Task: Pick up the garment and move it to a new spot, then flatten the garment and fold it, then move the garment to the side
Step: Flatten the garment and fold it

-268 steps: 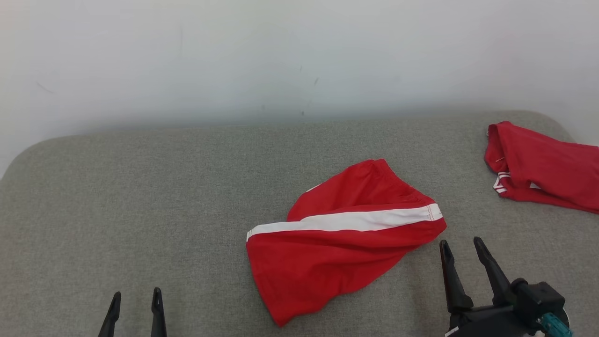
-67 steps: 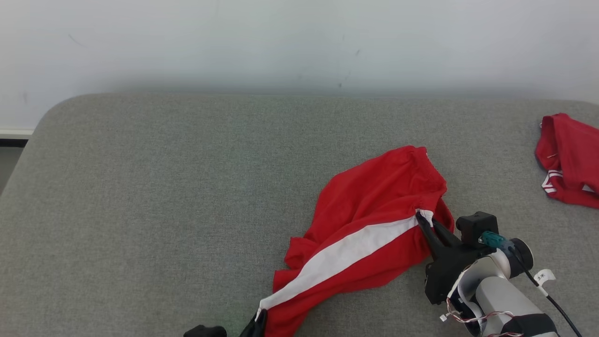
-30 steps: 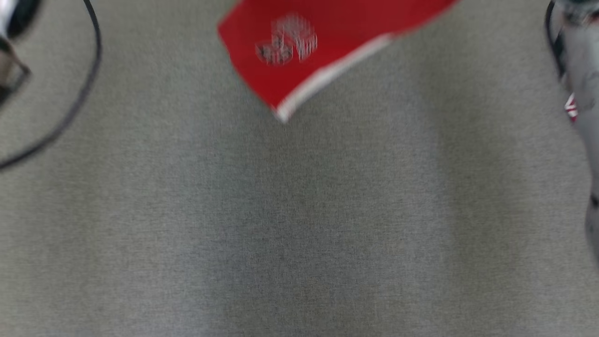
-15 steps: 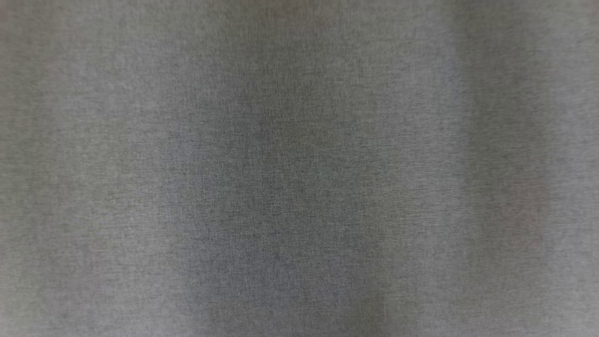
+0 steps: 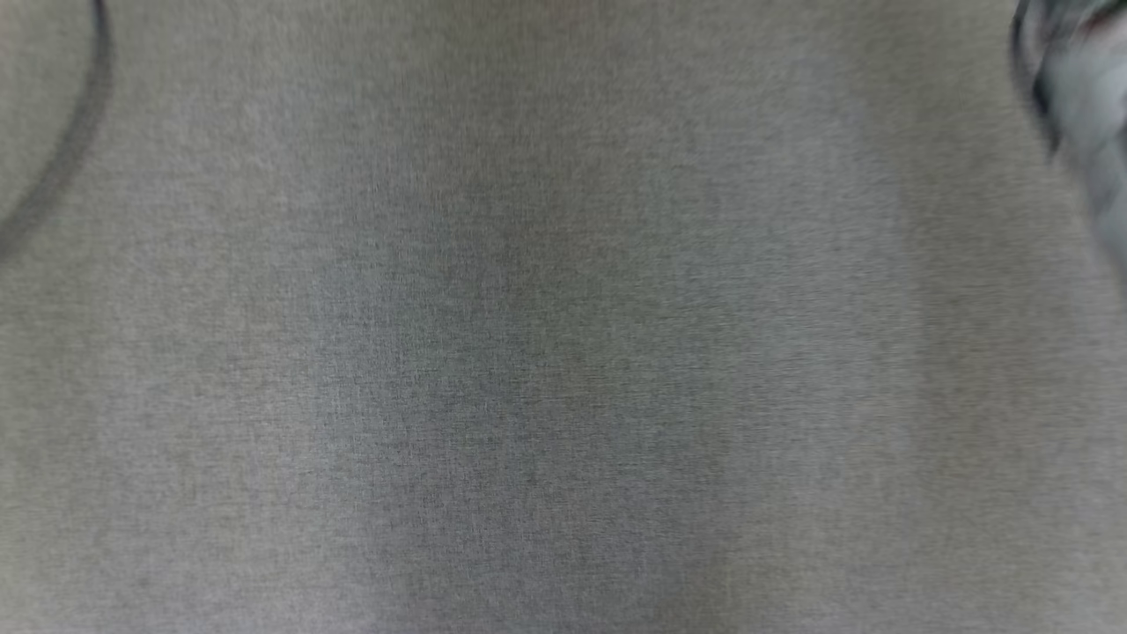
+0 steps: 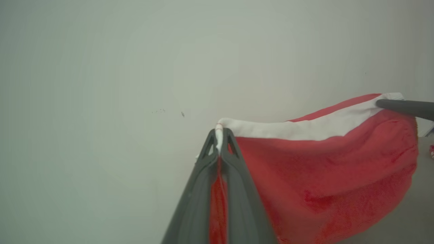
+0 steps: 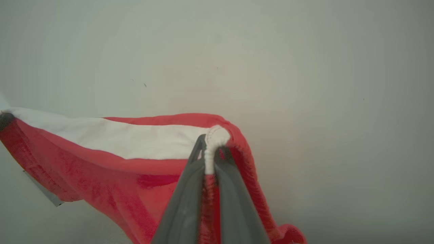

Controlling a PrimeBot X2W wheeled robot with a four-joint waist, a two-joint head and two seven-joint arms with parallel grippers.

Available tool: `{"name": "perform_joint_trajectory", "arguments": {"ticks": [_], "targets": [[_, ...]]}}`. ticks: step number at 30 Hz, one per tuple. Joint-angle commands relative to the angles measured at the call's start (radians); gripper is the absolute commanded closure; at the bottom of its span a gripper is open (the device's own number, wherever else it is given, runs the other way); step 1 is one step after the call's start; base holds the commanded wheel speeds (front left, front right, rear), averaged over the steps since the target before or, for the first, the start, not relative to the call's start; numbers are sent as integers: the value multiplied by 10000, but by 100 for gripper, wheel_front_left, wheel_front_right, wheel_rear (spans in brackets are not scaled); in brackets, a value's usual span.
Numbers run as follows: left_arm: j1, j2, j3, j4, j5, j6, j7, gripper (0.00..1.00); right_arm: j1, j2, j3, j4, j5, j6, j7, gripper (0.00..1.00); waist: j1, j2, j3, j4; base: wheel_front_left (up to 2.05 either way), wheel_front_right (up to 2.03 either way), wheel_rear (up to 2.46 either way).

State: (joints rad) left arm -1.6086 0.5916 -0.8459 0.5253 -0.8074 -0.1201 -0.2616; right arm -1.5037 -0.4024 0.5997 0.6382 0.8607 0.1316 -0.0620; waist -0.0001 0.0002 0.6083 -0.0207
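Garment: red shorts (image 6: 322, 176) with a white stripe (image 6: 305, 128) down each side, lifted off the cushion and hanging between the 2 grippers in front of the wall (image 6: 101, 84).
Left gripper (image 6: 219, 134): fingers pressed together on 1 end of 1 stripe, with a fold of white cloth poking out above the tips and red cloth showing in the slit between the fingers.
Right gripper (image 7: 213, 149): fingers pressed together on the other end of the stripe, where it meets a gathered red hem; the white end curls over the tips.
Stripe: runs along the top edge of the cloth from 1 gripper to the other, sagging slightly in the middle.
Red cloth: hangs below the stripe in a loose bag. In the right wrist view a ruffled edge trails down past the right gripper.
Other gripper: in the left wrist view the right gripper's dark finger comes in from the right edge onto the stripe's far end. In the right wrist view a dark tip shows at the far left end.
Cushion (image 5: 563, 352): grey woven fabric, blurred in the head view. I cannot tell which edge or corner the garment hangs over.
Cable (image 5: 84, 132): dark curve at the head view's upper left.
Arm (image 5: 1083, 97): pale, blurred, at the head view's upper right.
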Motion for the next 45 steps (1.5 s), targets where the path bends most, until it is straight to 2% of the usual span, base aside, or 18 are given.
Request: {"name": "perform_joint_trajectory", "arguments": {"ticks": [1,8,13,16,24,33,40,45], "targets": [[1241,195,385,-692,119,190,-28,100,949,-201,199,-533,290,-27,-229,100,1,-2,-664,-154,0,0,0],[4869,638,1228,-2606,590,765,-33,100,3745,-917,493,-2104,852,-28,-721,100,1,-2,-1618,-295,0,0,0],[7843,452,1898,-3839,771,1322,-33,100,5996,-1573,571,-3163,1142,-27,-883,100,1,-2,-2341,-285,0,0,0],[9389,372,2279,-4255,945,1497,-35,100,7187,-1761,453,-3660,1221,-28,-968,100,1,-2,-2680,-383,0,0,0],[12879,-295,3275,-4682,1440,1416,-34,100,10182,-1845,5,-4392,1284,-28,-985,100,1,-2,-3540,-576,0,0,0],[15317,-999,4026,-4476,2275,977,-35,100,13248,-1626,-595,-5170,1153,-28,-781,100,1,-2,-4213,-605,0,0,0],[16231,-1432,4764,-4610,2786,706,-35,100,14672,-1282,-1211,-5838,956,-28,-459,100,1,-2,-4415,-621,0,0,0],[15662,-1075,4958,-4859,3352,441,-35,100,14927,-963,-1709,-6406,690,-28,-274,100,1,-2,-4434,-728,0,0,0]]}}
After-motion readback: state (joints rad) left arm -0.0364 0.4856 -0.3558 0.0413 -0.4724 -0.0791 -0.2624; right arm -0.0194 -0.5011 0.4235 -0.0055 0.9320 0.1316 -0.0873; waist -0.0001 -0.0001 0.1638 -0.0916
